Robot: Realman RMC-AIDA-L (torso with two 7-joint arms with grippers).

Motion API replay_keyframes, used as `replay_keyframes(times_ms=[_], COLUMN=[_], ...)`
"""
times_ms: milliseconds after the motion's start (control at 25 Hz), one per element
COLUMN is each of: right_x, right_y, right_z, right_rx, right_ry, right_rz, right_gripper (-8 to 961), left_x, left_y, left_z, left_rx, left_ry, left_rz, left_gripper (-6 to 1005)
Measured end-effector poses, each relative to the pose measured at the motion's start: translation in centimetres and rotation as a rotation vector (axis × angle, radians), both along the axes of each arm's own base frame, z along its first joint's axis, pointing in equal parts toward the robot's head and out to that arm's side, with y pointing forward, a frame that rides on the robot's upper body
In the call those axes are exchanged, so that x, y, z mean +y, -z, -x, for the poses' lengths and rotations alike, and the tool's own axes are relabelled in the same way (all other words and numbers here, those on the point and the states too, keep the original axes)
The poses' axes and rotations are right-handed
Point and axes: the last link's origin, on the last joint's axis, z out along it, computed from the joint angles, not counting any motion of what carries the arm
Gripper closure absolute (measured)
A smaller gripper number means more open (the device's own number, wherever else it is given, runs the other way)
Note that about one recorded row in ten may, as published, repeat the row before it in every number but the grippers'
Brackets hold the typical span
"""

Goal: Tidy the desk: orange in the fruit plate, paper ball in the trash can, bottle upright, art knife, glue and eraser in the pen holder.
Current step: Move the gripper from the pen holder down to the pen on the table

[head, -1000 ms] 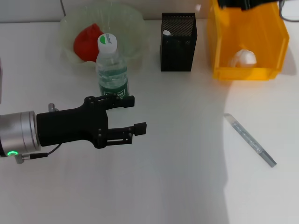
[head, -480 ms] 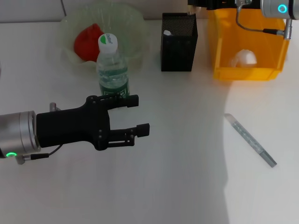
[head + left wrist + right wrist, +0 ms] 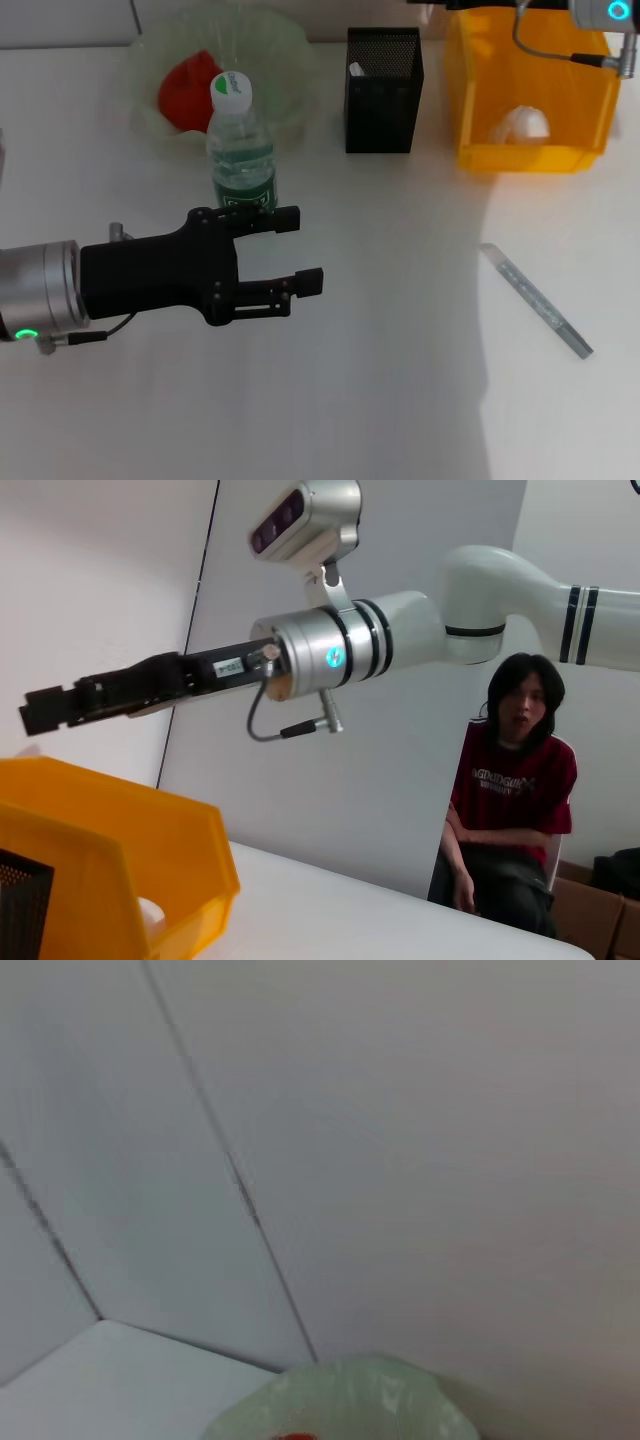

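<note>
so far we have the orange point(image 3: 183, 88) in the fruit plate point(image 3: 290, 45), paper ball point(image 3: 519, 124) in the trash can point(image 3: 530, 158), bottle point(image 3: 240, 145) upright; the art knife point(image 3: 535, 299) lies on the tabletop point(image 3: 400, 380) near the trash can. our left gripper point(image 3: 290, 247) hangs released beside the bottle; our right gripper point(image 3: 45, 708) is above the trash can, fingers' state we cannot tell.

Bright, even overhead light floods the white desk point(image 3: 380, 400) in the head view, with a soft-edged shadow boundary curving down its right side, where the surface reads slightly cooler and dimmer. The left wrist view is sharp with muted indoor light. The right wrist view is soft and hazy, the fruit plate point(image 3: 350, 1405) blurred.
</note>
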Motion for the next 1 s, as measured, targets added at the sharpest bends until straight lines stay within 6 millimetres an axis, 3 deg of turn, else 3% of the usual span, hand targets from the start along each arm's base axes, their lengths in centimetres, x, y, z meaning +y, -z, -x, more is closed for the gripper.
replay_keyframes(times_ms=[200,440,560,1000], right_x=[-2.4,-7.1,-8.8,-9.3], right_y=[-2.8,-5.0,-3.6,2.4], right_z=[0.4,0.4,-0.4,-4.4], right_rx=[-0.095,-0.425,-0.566,-0.683], right_ry=[-0.002,0.131,0.228,0.351], right_rz=[0.141,0.371,0.458,0.587], right_gripper=[310,306,309,318], left_x=[0.0,0.0,0.0,0.2], left_y=[0.0,-0.2,-0.2,-0.1], left_z=[0.1,0.3,0.3,-0.1], left_rx=[0.002,0.003,0.003,0.002], left_ry=[-0.005,-0.012,-0.014,-0.004], left_rz=[0.007,0.006,0.006,0.005], left_gripper=[199,199,199,199])
